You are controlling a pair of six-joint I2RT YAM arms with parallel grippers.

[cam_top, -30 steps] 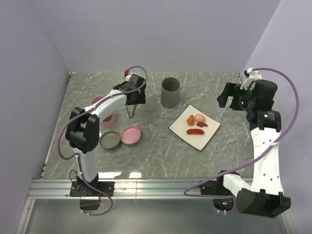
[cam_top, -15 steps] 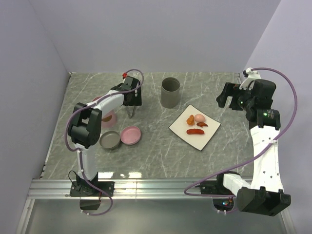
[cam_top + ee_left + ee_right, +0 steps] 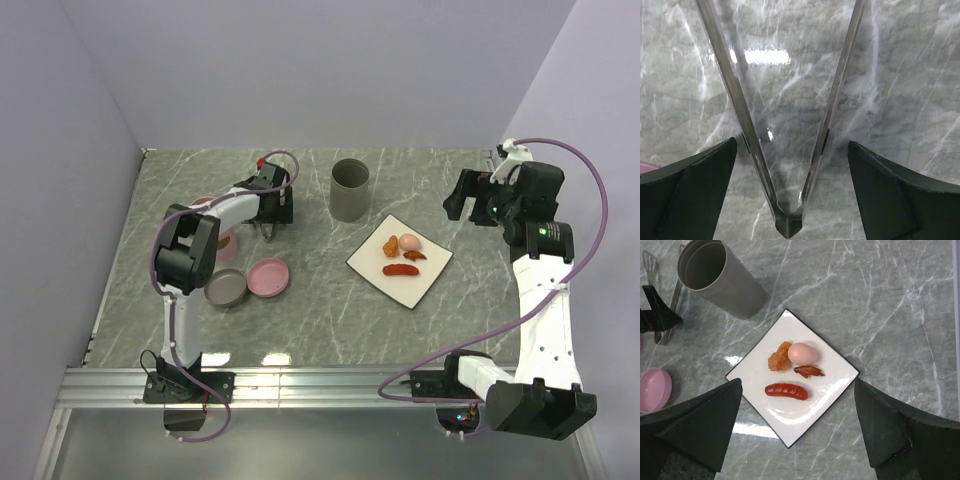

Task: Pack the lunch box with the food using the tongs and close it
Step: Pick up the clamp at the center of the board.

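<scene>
Tongs lie flat on the counter at the far left, their joined end nearest the wrist camera and the two thin arms spreading away from it. The left gripper hangs over them with its jaws wide, one finger on either side of the V and neither touching the metal. They look light, springy and slick, so I would close across both arms a little way up from the joint. Squeeze too near the joint and they would hardly close; too far up and they could twist or skid on the polished stone. The food sits close together on the plate: egg, fried bit, a small dark piece and sausage. The egg looks round and likely to roll out of a pinch. The right gripper, also wide and holding nothing, hovers high near the plate. A cup stands between plate and tongs. The tong tips are cut off in the wrist view. The left arm hides part of a pink dish, so I cannot tell box from lid among the bowls.
</scene>
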